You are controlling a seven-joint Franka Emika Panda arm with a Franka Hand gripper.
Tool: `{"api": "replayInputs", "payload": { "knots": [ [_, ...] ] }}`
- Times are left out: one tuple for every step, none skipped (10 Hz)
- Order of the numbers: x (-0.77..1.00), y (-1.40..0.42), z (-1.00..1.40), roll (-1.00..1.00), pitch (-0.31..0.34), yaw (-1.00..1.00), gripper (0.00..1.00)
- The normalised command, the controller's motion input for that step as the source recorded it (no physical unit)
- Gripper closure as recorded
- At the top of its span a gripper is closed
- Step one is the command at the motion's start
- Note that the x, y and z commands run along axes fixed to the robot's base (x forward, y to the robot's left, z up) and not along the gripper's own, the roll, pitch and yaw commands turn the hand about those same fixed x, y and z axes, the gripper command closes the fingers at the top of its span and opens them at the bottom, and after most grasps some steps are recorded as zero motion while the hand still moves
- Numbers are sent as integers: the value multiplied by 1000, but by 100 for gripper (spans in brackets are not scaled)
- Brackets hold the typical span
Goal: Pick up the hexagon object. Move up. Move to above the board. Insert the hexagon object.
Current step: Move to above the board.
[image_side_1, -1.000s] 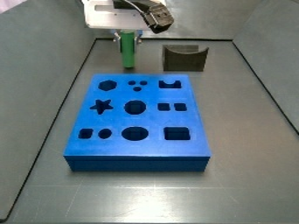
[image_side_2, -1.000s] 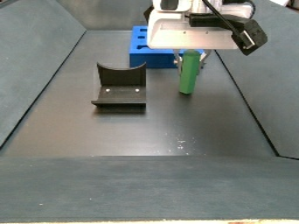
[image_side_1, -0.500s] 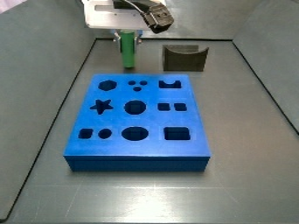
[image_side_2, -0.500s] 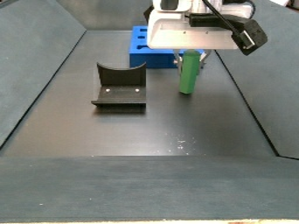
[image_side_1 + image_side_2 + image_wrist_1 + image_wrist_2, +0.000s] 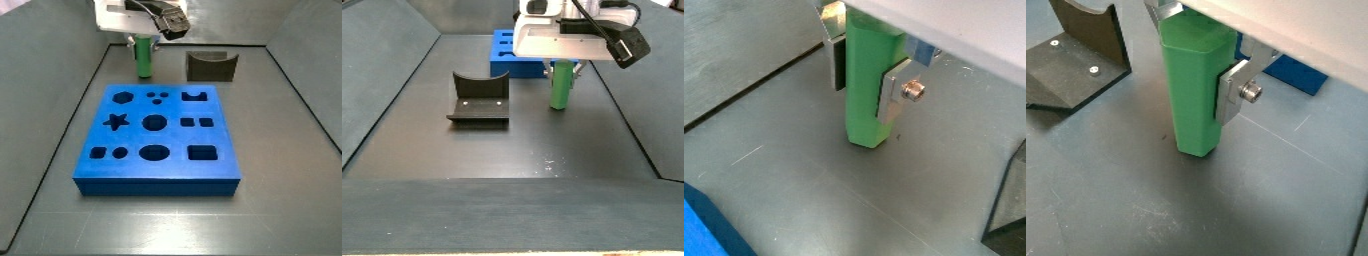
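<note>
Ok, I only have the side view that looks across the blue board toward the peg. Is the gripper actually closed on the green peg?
Observer: Yes. In a wrist view the fingers press the hexagon object from both sides, so the gripper grips it.
Operator: Is it off the floor?
Observer: Cannot tell; in a wrist view its base looks at floor level.
Operator: What is beside it?
Observer: The fixture, standing apart from the peg, with the board in front.

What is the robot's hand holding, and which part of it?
The hand grips the green peg by its upper part, a finger plate on each side. The peg stands upright, its bottom at the grey floor.
</note>
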Motion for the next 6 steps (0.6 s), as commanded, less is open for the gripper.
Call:
{"api": "replayInputs", "payload": {
  "knots": [
    [-136,95,1000,-102,38,-79,100],
    [-131,90,1000,-96,28,-60,100],
    [-127,88,1000,-94,23,-53,100],
    [-123,85,1000,-93,18,-50,100],
    [-120,81,1000,-91,14,-48,100],
    [-117,79,1000,-89,10,-48,100]
  ]
}}
